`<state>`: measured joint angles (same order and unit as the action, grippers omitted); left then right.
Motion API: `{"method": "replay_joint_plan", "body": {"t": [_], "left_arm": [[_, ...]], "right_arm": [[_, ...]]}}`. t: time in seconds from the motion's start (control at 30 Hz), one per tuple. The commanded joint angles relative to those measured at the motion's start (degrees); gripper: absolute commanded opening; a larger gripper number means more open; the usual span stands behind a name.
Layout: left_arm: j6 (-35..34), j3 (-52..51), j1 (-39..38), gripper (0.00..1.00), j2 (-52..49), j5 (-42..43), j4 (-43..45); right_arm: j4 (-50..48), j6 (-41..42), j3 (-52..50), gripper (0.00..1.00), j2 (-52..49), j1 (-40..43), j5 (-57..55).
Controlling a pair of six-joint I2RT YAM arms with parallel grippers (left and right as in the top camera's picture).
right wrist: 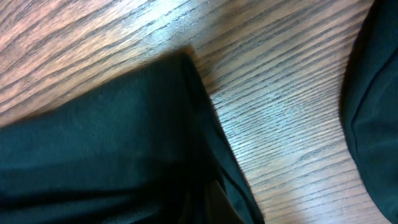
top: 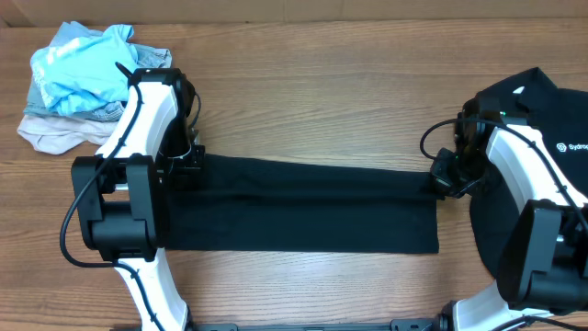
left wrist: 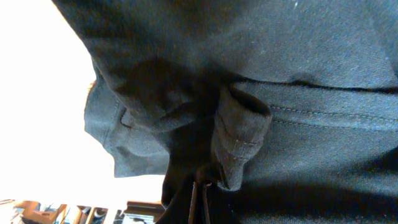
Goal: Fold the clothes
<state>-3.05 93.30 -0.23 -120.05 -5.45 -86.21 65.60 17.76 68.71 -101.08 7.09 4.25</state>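
Observation:
A plain black shirt (top: 303, 204) lies on the wood table folded into a long flat band. My left gripper (top: 188, 156) is at the band's upper left corner, shut on its cloth; the left wrist view shows bunched black fabric and a rolled hem (left wrist: 239, 137) at my jaws (left wrist: 202, 193). My right gripper (top: 443, 176) is at the band's upper right corner, shut on the cloth; the right wrist view shows the black edge (right wrist: 124, 143) over my jaws (right wrist: 211, 199). A second black shirt with white lettering (top: 551, 138) lies at the right, under my right arm.
A heap of light-blue (top: 78, 69), grey and beige garments (top: 55, 133) lies at the back left of the table. Both arm bases stand at the front edge. Bare wood (top: 322, 92) lies behind the band.

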Motion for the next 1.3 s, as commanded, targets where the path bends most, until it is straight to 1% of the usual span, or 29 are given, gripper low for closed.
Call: {"method": "replay_joint_plan", "body": {"t": [0.0,0.27,0.4,0.43,0.47,0.5,0.53,0.67,0.73,0.77,0.8,0.87,0.97,1.0,1.03,1.13,1.17,1.2,1.23,1.27], "left_arm": [[-0.8,-0.2,0.6,0.05,0.7,-2.4,0.2],[-0.8,-0.2,0.6,0.05,0.7,-2.6,-0.3],[-0.2,-0.2,0.6,0.04,0.7,-2.9,-2.1],[-0.2,-0.2,0.6,0.04,0.7,-2.8,-2.0],[-0.2,-0.2,0.6,0.04,0.7,-2.8,-1.8],[-0.2,-0.2,0.6,0.07,0.7,-2.8,-1.6],[-0.2,-0.2,0.6,0.09,0.7,-2.6,-1.4],[-0.2,-0.2,0.6,0.09,0.7,-2.3,-1.3],[-0.2,-0.2,0.6,0.09,0.7,-2.1,-1.1],[-0.2,-0.2,0.6,0.09,0.7,-2.0,-1.1],[-0.2,-0.2,0.6,0.09,0.7,-2.0,-1.1],[-0.2,-0.2,0.6,0.09,0.7,-1.9,-1.1],[-0.2,-0.2,0.6,0.1,0.7,-1.9,-1.2],[-0.2,-0.2,0.6,0.09,0.7,-1.9,-1.2],[-0.2,-0.2,0.6,0.09,0.7,-1.9,-1.2],[-0.2,-0.2,0.6,0.09,0.7,-2.0,-1.2],[-0.2,-0.2,0.6,0.09,0.7,-2.0,-1.2],[-0.2,-0.2,0.6,0.09,0.7,-2.0,-1.4],[-0.2,-0.2,0.6,0.09,0.7,-2.0,-1.5],[-0.2,-0.2,0.6,0.09,0.7,-2.0,-1.6]], "right_arm": [[0.3,-0.2,0.0,0.04,1.2,0.0,-1.6],[2.7,-0.2,0.0,0.04,1.2,0.0,-1.7],[4.8,-0.2,0.0,0.04,1.2,0.0,-2.1],[4.7,-0.1,0.0,0.11,1.2,0.0,-2.7],[4.0,-0.1,0.0,0.41,1.2,0.0,-3.3],[3.0,-0.1,0.0,0.73,1.2,0.0,-3.9],[2.0,-0.1,0.0,0.84,1.2,0.0,-4.2],[-2.3,0.5,0.0,0.84,1.2,0.4,-4.1],[-4.1,0.5,0.0,0.79,1.2,0.7,-2.8],[-4.7,0.3,0.0,0.74,1.2,0.7,-1.3],[-5.0,-0.5,0.0,0.7,1.2,0.7,0.7],[-5.1,-3.2,0.0,0.67,1.2,0.7,4.8],[-5.1,-4.1,0.0,0.58,1.2,0.1,6.7],[-5.0,-4.7,0.0,0.52,1.2,-0.1,7.0],[-4.9,-4.7,0.0,0.43,1.2,-0.3,7.0],[-4.6,-4.6,-0.1,0.3,1.1,-0.3,6.9],[-4.2,-3.7,-0.1,0.28,1.1,-0.3,6.3],[-3.7,-2.4,-0.1,0.31,1.0,-0.3,4.9],[-3.2,-1.4,-0.1,0.48,1.0,-0.3,3.1],[-2.7,-0.6,-0.2,0.51,0.9,-0.3,0.8]]}}
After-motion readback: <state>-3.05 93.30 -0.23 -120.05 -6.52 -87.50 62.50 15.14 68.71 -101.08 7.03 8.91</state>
